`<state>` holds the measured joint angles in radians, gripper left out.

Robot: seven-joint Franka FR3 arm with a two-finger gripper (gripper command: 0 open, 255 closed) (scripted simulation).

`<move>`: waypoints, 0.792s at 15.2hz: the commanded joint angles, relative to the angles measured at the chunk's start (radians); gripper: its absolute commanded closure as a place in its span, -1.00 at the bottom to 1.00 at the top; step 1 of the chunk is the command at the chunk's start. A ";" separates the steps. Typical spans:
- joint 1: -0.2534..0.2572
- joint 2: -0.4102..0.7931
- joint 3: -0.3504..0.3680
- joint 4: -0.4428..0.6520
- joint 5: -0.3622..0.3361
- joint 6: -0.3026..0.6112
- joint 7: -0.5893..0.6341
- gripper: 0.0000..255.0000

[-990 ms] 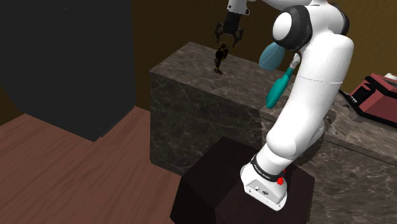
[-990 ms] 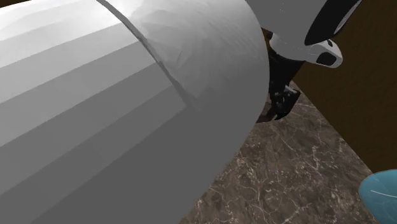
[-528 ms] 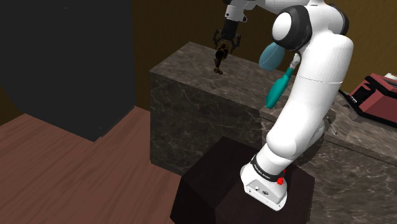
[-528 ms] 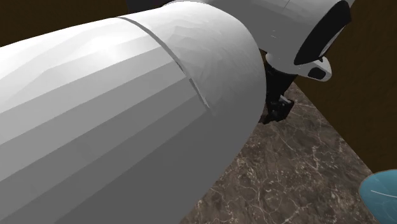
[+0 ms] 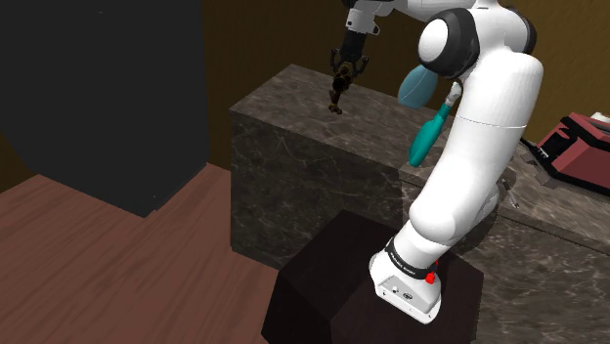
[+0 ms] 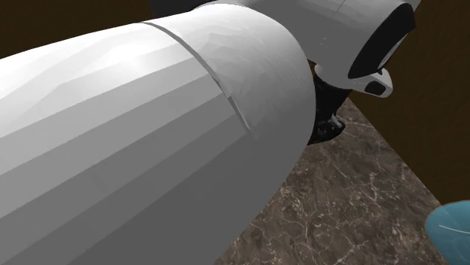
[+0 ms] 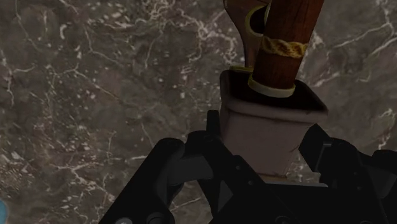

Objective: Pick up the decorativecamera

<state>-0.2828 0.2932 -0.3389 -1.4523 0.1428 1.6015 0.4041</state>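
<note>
Shoulder view: the gripper point(image 5: 340, 78) sits on top of the decorative camera point(image 5: 337, 98), a small dark brown upright piece near the far edge of the dark, white-veined marble counter point(image 5: 293, 127). It looks not yet lifted.

Second exterior view: the smooth white arm point(image 6: 151, 150) looms close, with speckled stone beyond it.

Wrist view: the black fingers point(image 7: 191, 162) clasp the camera's pale, boxy block from both sides. A glossy brown cylinder with gold bands rises from that block. The grasp looks made, and raising it is what remains.
</note>
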 commanded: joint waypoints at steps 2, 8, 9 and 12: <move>0.000 0.001 0.000 0.000 0.000 0.000 0.000 1.00; -0.006 0.007 -0.001 0.075 0.002 -0.069 0.003 1.00; -0.007 0.010 -0.001 0.093 0.002 -0.084 0.004 1.00; -0.013 0.020 -0.002 0.148 0.006 -0.129 0.005 1.00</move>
<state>-0.2931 0.3074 -0.3409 -1.3298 0.1468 1.4919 0.4080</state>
